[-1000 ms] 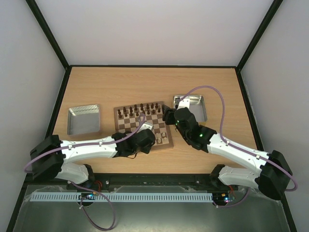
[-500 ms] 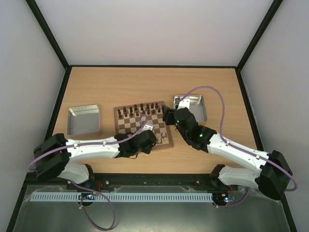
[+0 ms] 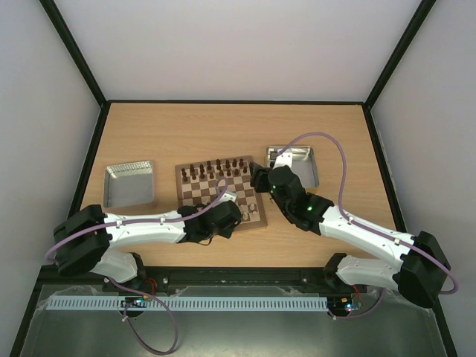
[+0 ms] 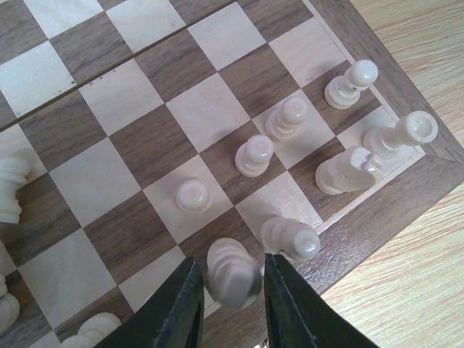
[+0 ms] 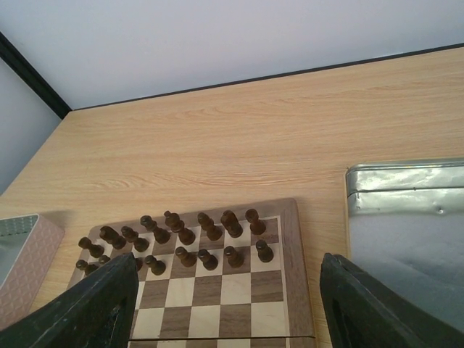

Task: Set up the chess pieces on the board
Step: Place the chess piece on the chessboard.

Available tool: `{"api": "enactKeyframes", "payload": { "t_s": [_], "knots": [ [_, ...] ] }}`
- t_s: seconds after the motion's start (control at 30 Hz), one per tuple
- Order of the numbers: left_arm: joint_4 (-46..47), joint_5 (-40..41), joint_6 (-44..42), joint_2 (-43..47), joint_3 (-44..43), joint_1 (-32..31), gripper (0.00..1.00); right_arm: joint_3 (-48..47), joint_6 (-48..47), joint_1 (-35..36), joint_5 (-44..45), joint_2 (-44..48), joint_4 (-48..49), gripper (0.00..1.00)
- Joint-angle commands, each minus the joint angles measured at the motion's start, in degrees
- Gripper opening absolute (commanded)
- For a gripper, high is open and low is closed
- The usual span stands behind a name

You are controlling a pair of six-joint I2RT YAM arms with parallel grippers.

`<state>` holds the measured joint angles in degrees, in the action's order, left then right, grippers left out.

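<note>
The board lies mid-table. Several pale chess pieces stand on its near right corner squares, all of them upright. My left gripper hangs over the board's near edge, its jaws slightly open around a blurred pale piece with a thin gap on each side. From above, this gripper sits at the near right of the board. My right gripper is wide open and empty above the board's right side; from above, the right gripper is at that edge.
Dark chessmen fill the two far rows. A metal tin stands left of the board and another to its right, close under my right arm. Black-edged walls enclose the table.
My left gripper's jaws have parted a little from the pale piece between them. The left arm has shifted slightly to the right. The right arm has not moved.
</note>
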<state>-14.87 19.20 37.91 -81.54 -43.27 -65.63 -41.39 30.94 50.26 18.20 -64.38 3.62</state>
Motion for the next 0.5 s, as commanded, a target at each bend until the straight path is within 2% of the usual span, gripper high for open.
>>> {"api": "enactKeyframes", "payload": {
  "t_s": [0.0,0.3,0.47],
  "knots": [
    [-3.1,0.0,-0.7,0.2,-2.5,-0.4,0.27,0.9,0.8,-0.2,0.4,1.2,-0.1,0.68],
    [-6.4,-0.4,-0.6,4.4,-6.6,-0.1,0.35,0.9,1.2,-0.2,-1.6,3.2,0.2,0.68],
    [-9.3,-2.9,1.0,7.6,-7.0,5.2,0.43,0.4,1.9,-0.2,-2.8,2.9,-0.8,0.68]
  ]
}}
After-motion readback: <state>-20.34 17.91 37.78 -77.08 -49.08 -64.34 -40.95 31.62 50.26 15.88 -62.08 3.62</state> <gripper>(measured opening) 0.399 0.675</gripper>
